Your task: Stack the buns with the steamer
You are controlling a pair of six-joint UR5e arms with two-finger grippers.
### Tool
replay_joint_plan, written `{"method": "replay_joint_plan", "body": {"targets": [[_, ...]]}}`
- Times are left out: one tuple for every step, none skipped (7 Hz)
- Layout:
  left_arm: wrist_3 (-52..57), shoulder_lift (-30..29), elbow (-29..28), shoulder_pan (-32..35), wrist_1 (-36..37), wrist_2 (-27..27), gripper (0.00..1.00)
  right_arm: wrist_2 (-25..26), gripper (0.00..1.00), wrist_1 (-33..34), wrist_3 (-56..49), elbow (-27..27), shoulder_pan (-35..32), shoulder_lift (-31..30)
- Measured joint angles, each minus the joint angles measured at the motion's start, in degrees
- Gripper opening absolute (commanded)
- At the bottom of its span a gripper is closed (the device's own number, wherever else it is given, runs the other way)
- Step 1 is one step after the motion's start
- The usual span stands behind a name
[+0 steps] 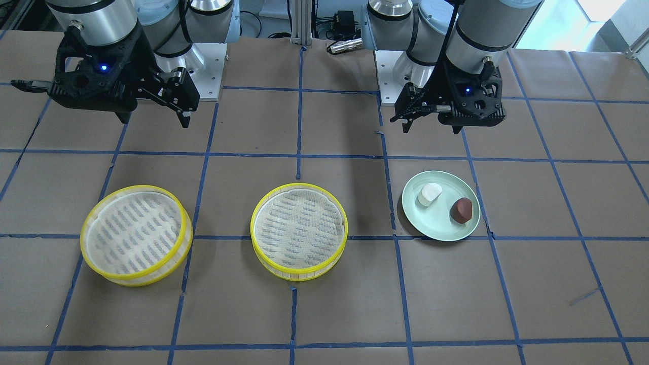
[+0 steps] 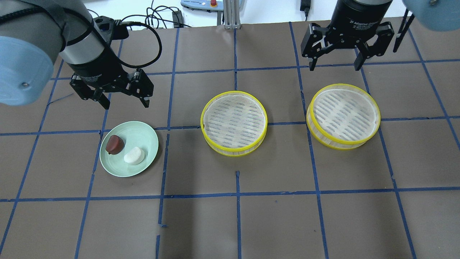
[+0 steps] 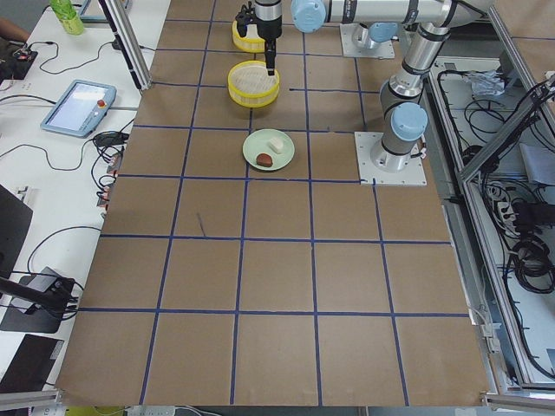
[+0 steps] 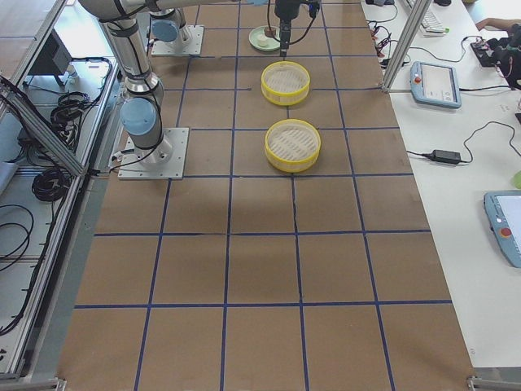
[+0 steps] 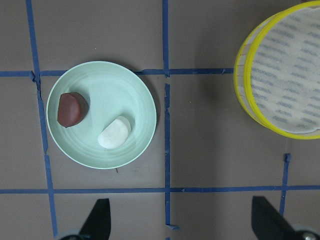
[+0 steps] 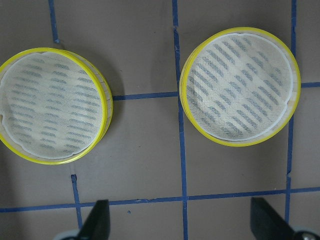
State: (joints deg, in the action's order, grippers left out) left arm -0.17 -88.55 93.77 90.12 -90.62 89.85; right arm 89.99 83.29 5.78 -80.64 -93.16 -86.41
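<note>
A white bun [image 2: 134, 155] and a reddish-brown bun [image 2: 115, 144] lie side by side on a pale green plate [image 2: 143, 135]. They also show in the left wrist view: the white bun [image 5: 115, 132], the brown bun [image 5: 71, 109] and the plate [image 5: 115, 85]. Two yellow-rimmed steamer trays, both empty, stand on the table, one in the middle [image 2: 234, 122] and one on the right [image 2: 343, 115]. My left gripper [image 2: 126, 106] hangs open and empty above the table just beyond the plate. My right gripper [image 2: 335, 67] hangs open and empty beyond the right steamer.
The table is covered in brown paper with a grid of blue tape. The two arm bases [image 1: 203, 76] stand at the robot's edge of the table. A side bench with a tablet [image 3: 78, 104] and cables runs along the far side.
</note>
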Motion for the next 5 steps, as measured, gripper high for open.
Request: {"method": "replay_joint_plan", "body": {"targets": [[0.05,0.02,0.03,-0.11,-0.01,0.0,1.0,-0.17,1.0,0.19,-0.68,-0.11,0.02,0.0],[0.23,0.09,0.06,-0.17,-0.07,0.18,1.0,-0.2,1.0,0.38,-1.37,-0.27,0.06,-0.01],[1.55,0.38,0.11,-0.28,-0.21,0.6,1.0,-0.19,0.99,0.51,-1.84,-0.34,0.44,0.03],[3.76,0.85,0.31,-0.69,-0.41,0.88,1.0,-0.16,0.97,0.51,-3.2,-0.44,2.32,0.1],[5.57,1.03,0.93,-2.15,-0.54,0.95,1.0,-0.04,0.95,0.4,-5.6,-0.8,5.85,0.16]]}}
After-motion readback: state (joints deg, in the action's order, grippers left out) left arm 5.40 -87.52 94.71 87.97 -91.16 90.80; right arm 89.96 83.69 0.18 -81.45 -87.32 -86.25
